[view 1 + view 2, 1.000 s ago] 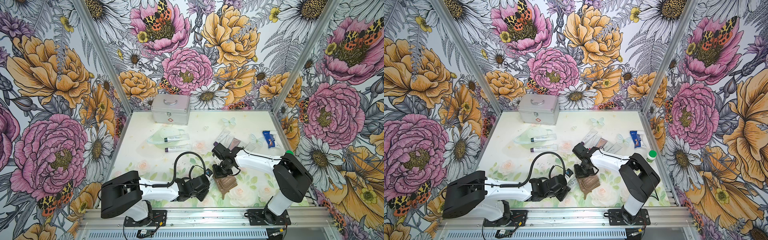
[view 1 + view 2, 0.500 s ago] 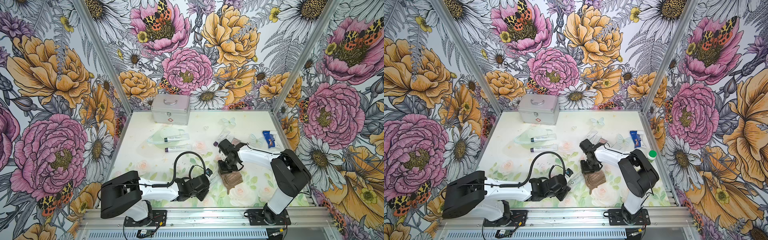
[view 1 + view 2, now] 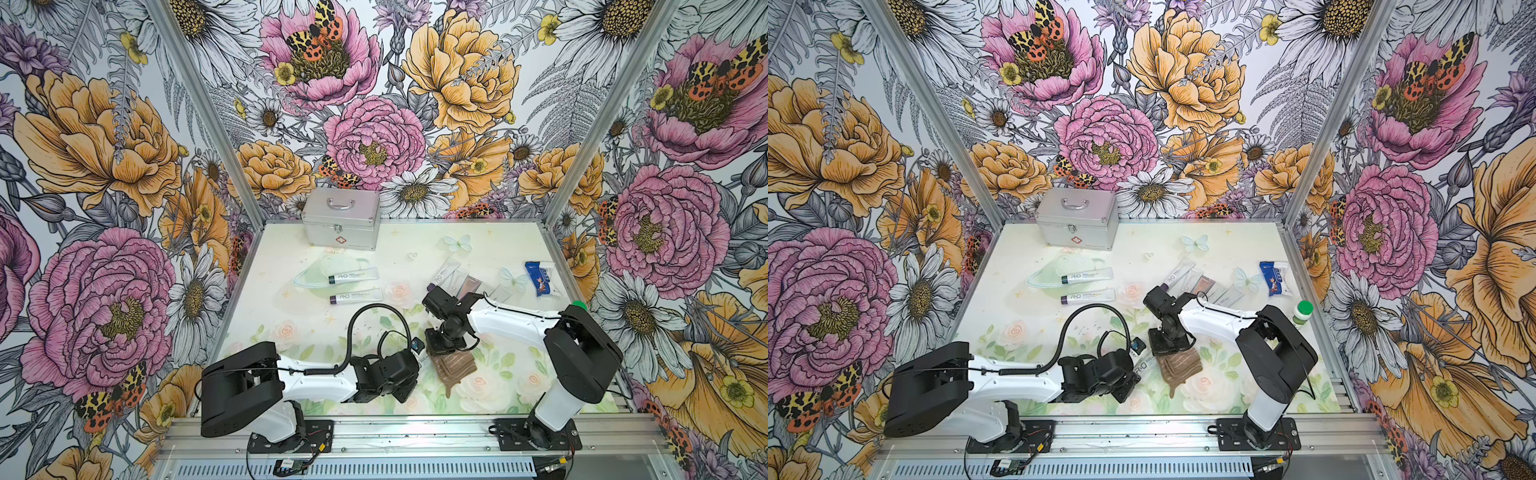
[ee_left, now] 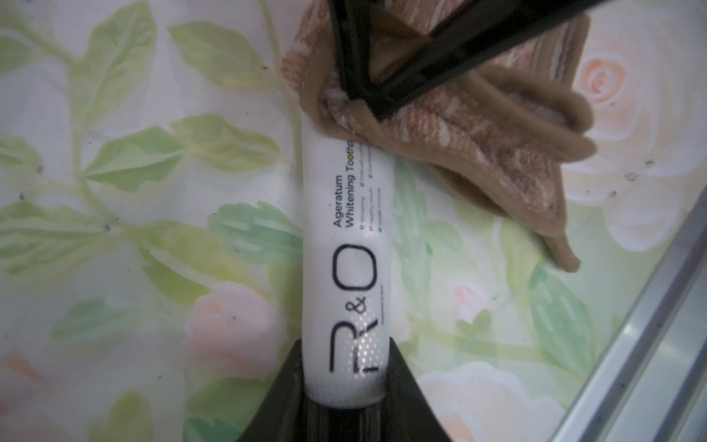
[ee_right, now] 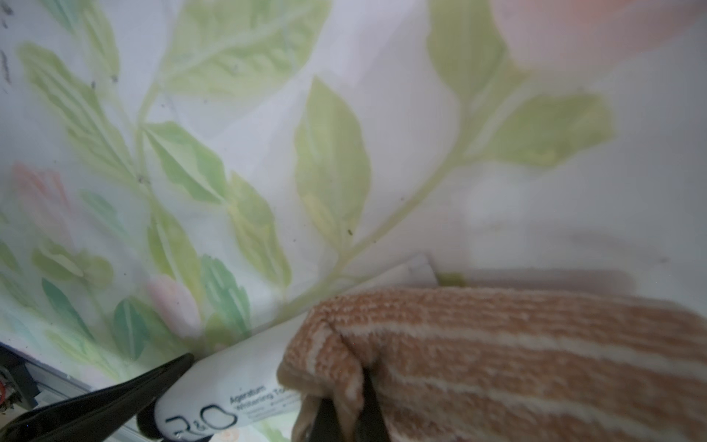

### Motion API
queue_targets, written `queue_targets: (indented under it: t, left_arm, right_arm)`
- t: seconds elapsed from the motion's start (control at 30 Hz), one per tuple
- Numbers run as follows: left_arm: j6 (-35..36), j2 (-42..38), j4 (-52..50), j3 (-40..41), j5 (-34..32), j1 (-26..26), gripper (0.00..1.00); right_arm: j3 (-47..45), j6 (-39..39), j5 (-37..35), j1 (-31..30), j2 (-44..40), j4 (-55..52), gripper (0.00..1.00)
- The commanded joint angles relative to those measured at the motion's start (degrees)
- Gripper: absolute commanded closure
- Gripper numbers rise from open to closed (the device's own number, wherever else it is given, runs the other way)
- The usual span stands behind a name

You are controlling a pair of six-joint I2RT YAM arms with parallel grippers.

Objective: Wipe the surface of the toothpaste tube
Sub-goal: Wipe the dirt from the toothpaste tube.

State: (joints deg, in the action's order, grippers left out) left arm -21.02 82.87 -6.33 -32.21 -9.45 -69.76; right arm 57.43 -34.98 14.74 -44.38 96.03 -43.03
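White glossy toothpaste tube (image 4: pixel 346 248), "R&O" whitening print. At 6 o'clock on the floral tabletop (image 3: pixel 270 316), nearest the arm bases, lying low and pointing toward 1 o'clock. Whether it rests on the surface cannot be told. The cap end is clamped between the left fingers (image 4: pixel 279 405).

Brown striped cloth (image 4: pixel 478 134). Bunched over the tube's far half, with one fold pinched in the closed right fingers (image 4: pixel 355 76). The tube's printed near half is bare.

Two like tubes (image 3: pixel 353 275), 10 o'clock, well apart from the work.

Heap of tubes and sachets (image 3: pixel 455 282), 1 o'clock.

Blue packet (image 3: pixel 539 278), 2 o'clock.

Metal first-aid case (image 3: pixel 340 224), 11 o'clock, against the back wall.

Likely faults:
- The slick tube is held only at its cap end, so a firm stroke could drag it out of the left fingers or kink it.
- The cloth is held by a small fold, which may slip free or ride up and leave the right fingers scraping plastic.
- The underside probably stays unwiped unless the tube is turned.
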Motion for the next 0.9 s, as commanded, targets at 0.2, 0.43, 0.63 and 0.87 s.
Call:
queue_targets:
  t: [0.2,0.43,0.63,0.87]
  left_arm:
    - [0.44,-0.89,1.85,0.47,-1.90,0.72,0.71]
    - [0.18,-1.92,1.91,0.98,-2.08,0.66,0.71]
    - [0.19,-1.73,1.87,0.87,-2.08,0.42,0.71]
    - [0.62,-0.60,1.89,0.26,-2.06,0.16,0.71]
  right_arm:
    - [-4.18,0.00,4.15,0.65,3.81,0.87,1.00]
    - [-4.55,5.40,-3.71,10.40,3.44,-2.92,1.00]
    - [-1.80,7.25,-1.96,13.61,2.95,-3.73,1.00]
    - [5.42,5.89,3.42,13.41,1.59,-3.93,1.00]
